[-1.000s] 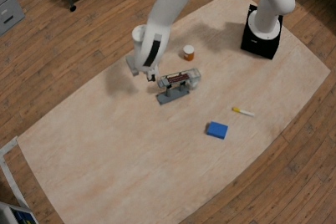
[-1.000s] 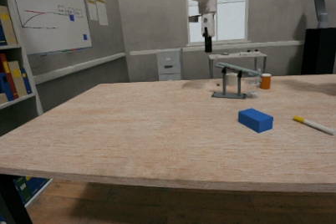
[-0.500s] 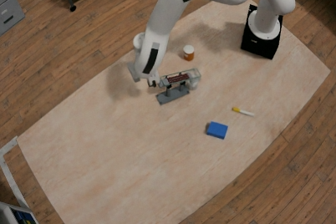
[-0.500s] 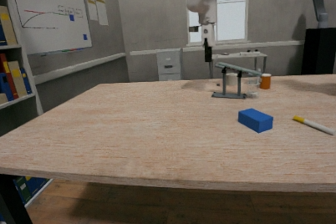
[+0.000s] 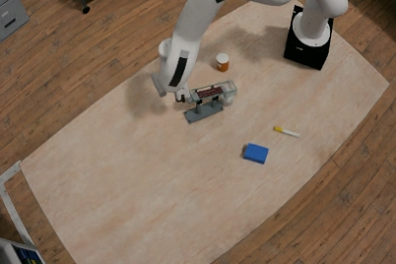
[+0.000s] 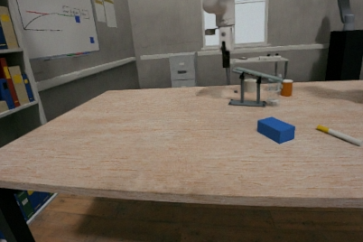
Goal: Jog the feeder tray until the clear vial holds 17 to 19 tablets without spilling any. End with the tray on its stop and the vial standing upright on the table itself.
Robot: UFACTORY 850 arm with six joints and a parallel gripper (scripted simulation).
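Observation:
The feeder tray (image 5: pixel 213 92) is a narrow clear trough holding several dark red tablets, mounted on a grey stand (image 5: pixel 202 111) near the table's middle. In the exterior view the tray (image 6: pixel 257 73) slopes down to the right. The clear vial (image 5: pixel 230 99) stands at the tray's right, lower end; it also shows faintly in the exterior view (image 6: pixel 273 97). My gripper (image 5: pixel 181 95) is shut and empty, pointing down just off the tray's left, higher end. In the exterior view its fingers (image 6: pixel 224 60) hang just above and left of that end.
An orange bottle with a white cap (image 5: pixel 223 62) stands behind the tray. A blue block (image 5: pixel 256 153) and a white marker with a yellow cap (image 5: pixel 287 131) lie nearer the table's front right. The arm's black base (image 5: pixel 308 45) stands at the back right.

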